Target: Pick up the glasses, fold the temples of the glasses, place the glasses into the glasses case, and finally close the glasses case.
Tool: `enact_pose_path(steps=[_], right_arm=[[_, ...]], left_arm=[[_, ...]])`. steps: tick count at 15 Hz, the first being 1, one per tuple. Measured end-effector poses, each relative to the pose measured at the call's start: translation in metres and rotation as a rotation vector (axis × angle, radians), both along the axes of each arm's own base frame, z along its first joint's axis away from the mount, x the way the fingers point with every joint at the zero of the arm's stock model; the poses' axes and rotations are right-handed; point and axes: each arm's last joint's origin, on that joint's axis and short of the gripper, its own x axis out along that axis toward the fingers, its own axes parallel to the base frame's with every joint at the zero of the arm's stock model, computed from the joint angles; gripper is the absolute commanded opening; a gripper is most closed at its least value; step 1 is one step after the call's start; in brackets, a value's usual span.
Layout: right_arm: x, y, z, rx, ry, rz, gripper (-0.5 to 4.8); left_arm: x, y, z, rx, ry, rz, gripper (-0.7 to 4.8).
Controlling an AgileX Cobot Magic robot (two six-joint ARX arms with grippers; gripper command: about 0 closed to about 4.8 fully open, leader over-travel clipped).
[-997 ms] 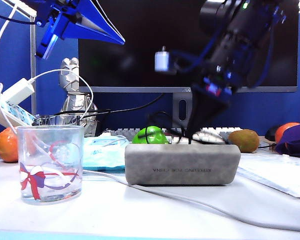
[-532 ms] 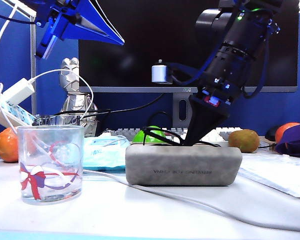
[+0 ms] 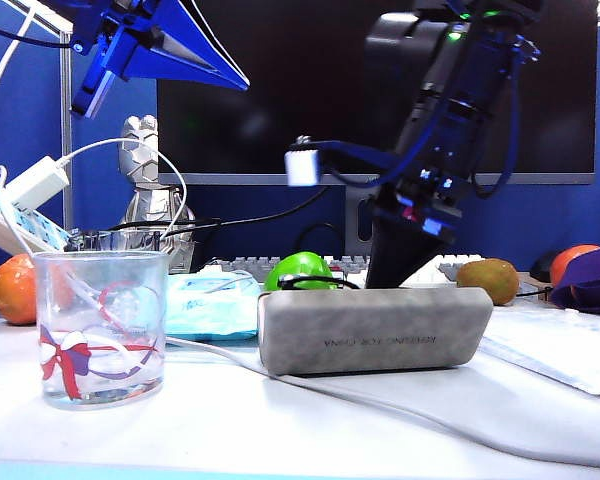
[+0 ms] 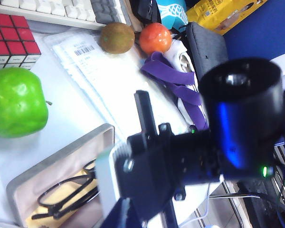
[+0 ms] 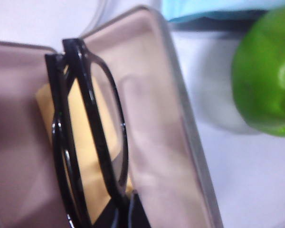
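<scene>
Case [image 3: 375,330]: set on the white table [image 3: 280,420], lid open; its grey outer face with small dark lettering is turned to the exterior camera, and pale lining is seen in both wrist views.
Glasses [image 5: 85,137]: held by the right gripper inside the case, over a yellow cloth [image 5: 92,161], with the black frame [image 4: 66,192] against the lining; a dark rim is seen just above the case's top edge from outside.
Temples [image 5: 61,156]: apparently folded behind the frame, though the blur leaves this uncertain.
Right gripper [image 3: 390,270]: lowered to the case's top edge, behind the case; its tips [image 5: 128,209] are pressed nearly together at the frame's end, holding the glasses.
Left gripper [image 3: 145,45]: held high above the case, well to its left; its tips are in view from outside and are fully closed, with nothing seen in them.
Apple [image 3: 300,270]: green, just behind the case's left end.
Tumbler [image 3: 100,325]: clear, ribbon-printed, left of the case, apart from it.
Cable [image 3: 380,400]: white, running along the table in front of the case.
</scene>
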Motion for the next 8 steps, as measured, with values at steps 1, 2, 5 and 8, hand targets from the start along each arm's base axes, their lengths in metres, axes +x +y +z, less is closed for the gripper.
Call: enact_pose_path(steps=[1,2,5,8], right_arm=[[-0.0011,0.0018,-0.0001,-0.024,-0.017,0.002,0.05],[-0.0011,0.0020,-0.0004,-0.041,-0.028,0.000,0.63],[-0.0004,0.0008,-0.0007,-0.058,-0.038,-0.008,1.86],[-0.0005,0.0002,-0.0004,-0.071,-0.044,-0.015,1.85]], left_arm=[[0.0001,0.0001,-0.0001,0.001,0.001,0.001,-0.05],[0.0000,0.0000,0.0000,0.000,0.000,0.000,-0.05],[0.0000,0.0000,-0.0001,0.001,0.000,0.000,-0.05],[0.0003,-0.0002,-0.0005,0.002,0.000,-0.001,-0.05]])
